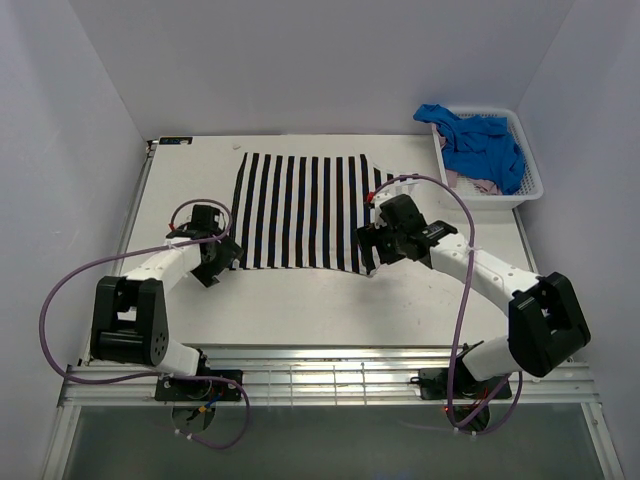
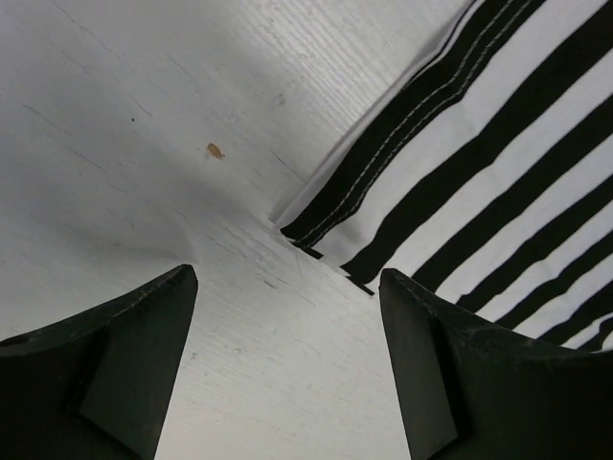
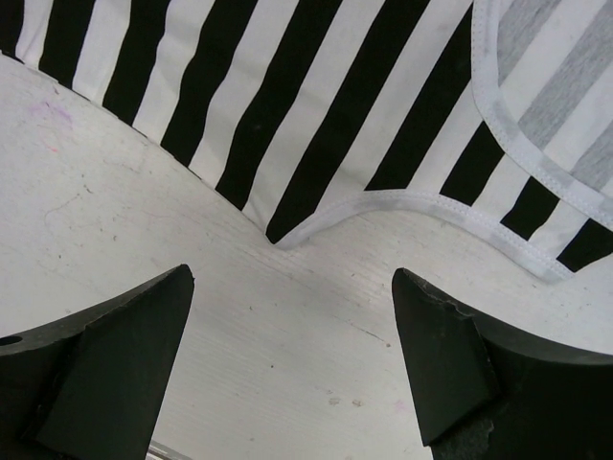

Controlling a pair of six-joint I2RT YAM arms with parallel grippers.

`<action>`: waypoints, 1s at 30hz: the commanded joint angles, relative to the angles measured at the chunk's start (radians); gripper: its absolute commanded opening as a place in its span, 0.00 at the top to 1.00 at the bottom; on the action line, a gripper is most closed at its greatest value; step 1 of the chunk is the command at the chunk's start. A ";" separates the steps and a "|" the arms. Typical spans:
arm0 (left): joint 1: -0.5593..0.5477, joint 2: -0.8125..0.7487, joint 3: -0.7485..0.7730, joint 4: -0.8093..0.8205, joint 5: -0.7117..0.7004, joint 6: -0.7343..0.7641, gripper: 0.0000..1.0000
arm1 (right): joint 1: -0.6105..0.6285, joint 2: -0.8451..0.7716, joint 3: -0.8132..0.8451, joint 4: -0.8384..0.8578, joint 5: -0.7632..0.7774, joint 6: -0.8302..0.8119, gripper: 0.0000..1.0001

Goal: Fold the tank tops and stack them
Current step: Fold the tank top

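Both end effectors hang low with jaws wide and empty. The left end effector [image 2: 287,278] is at the striped tank top's [image 1: 300,210] near-left hem corner, and the right end effector [image 3: 292,278] is at its near-right armhole edge. The top lies flat mid-counter [image 1: 300,310]. The blue tank top [image 1: 480,145] and pink tank top [image 1: 472,183] sit in the lattice basket [image 1: 490,203] at the far-right corner. The first fold is still to come; next, pinch both near corners.

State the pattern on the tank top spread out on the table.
The tank top is black-and-white striped; top external view shows it best.
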 commanded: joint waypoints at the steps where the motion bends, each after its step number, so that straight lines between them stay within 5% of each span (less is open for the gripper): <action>1: 0.009 0.023 -0.014 0.022 -0.040 -0.032 0.13 | 0.002 0.011 0.052 -0.029 0.024 0.021 0.10; 16: 0.024 0.135 -0.014 0.036 -0.055 -0.037 0.32 | 0.002 0.042 0.082 -0.043 0.006 0.051 0.10; 25: 0.024 0.163 -0.014 0.100 0.028 0.020 0.57 | 0.000 0.020 0.065 -0.042 0.061 0.051 0.10; 30: 0.023 0.177 -0.017 0.115 0.063 0.055 0.57 | 0.002 0.016 0.051 -0.055 0.093 0.047 0.10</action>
